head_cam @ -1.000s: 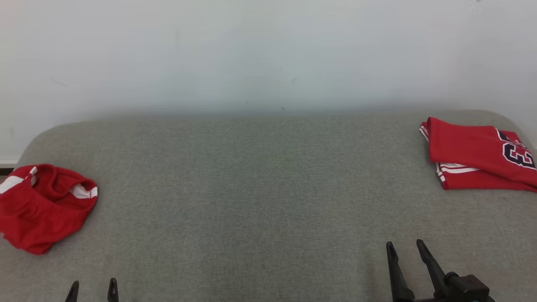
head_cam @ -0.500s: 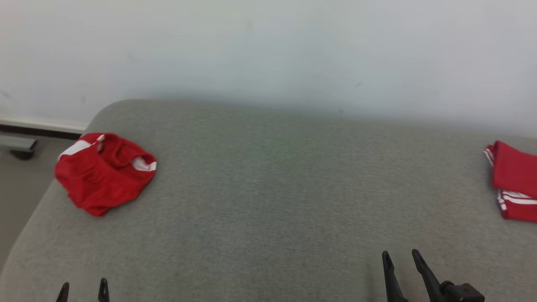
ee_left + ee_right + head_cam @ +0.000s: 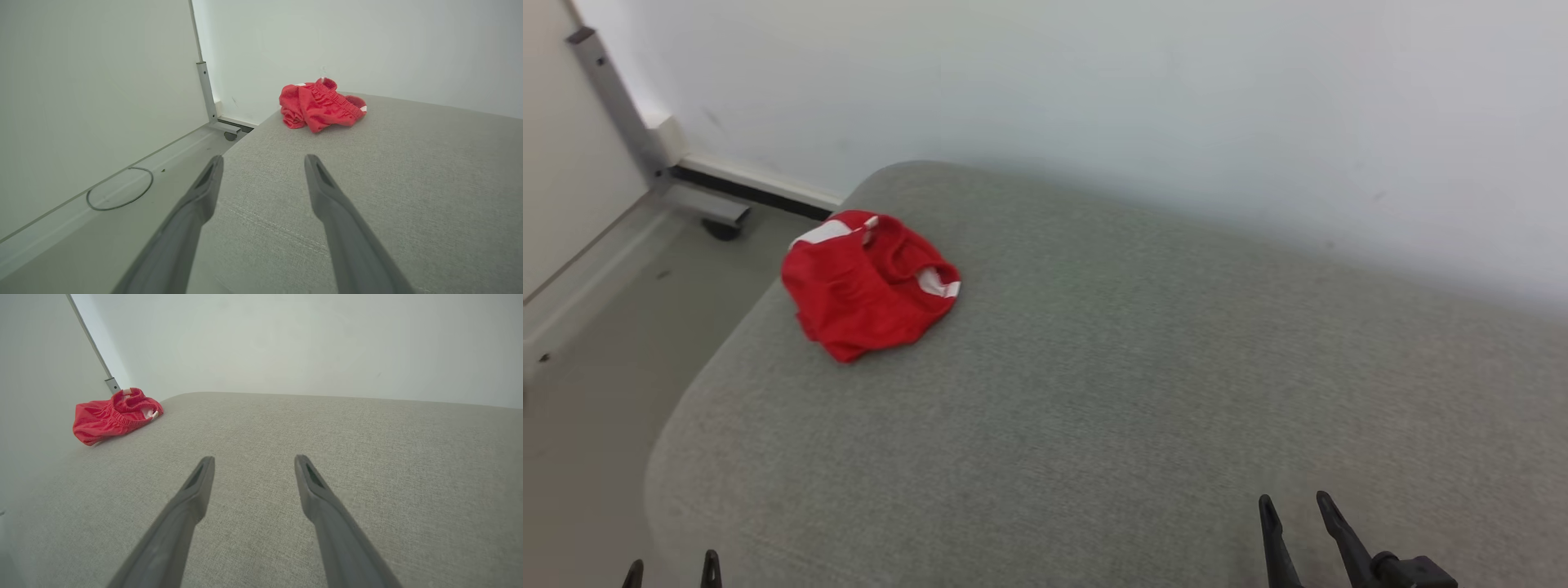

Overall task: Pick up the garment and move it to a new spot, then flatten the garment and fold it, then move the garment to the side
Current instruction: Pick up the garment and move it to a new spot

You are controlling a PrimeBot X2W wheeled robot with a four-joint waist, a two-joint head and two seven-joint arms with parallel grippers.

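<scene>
A crumpled red garment (image 3: 866, 286) with white trim lies in a heap near the far left corner of the grey padded table (image 3: 1111, 392). The left wrist view has the garment (image 3: 320, 106) ahead and slightly right of my open left gripper (image 3: 263, 161). In the right wrist view the garment (image 3: 114, 420) sits far off to the left of my open right gripper (image 3: 253, 459). Nothing is between either pair of fingers. In the head view my left gripper (image 3: 670, 567) peeks in at the lower left and my right gripper (image 3: 1294, 506) at the lower right, both well short of the garment.
A pale wall runs behind the table. Left of the table the floor (image 3: 596, 359) drops away, with a metal post (image 3: 617, 102) and its wheeled base (image 3: 723, 229) against a side panel. The table's left edge is rounded.
The head camera has swung left: the crumpled garment now sits nearer the picture's middle and a folded red garment at the right has left the frame. Both grippers stay open and low.
</scene>
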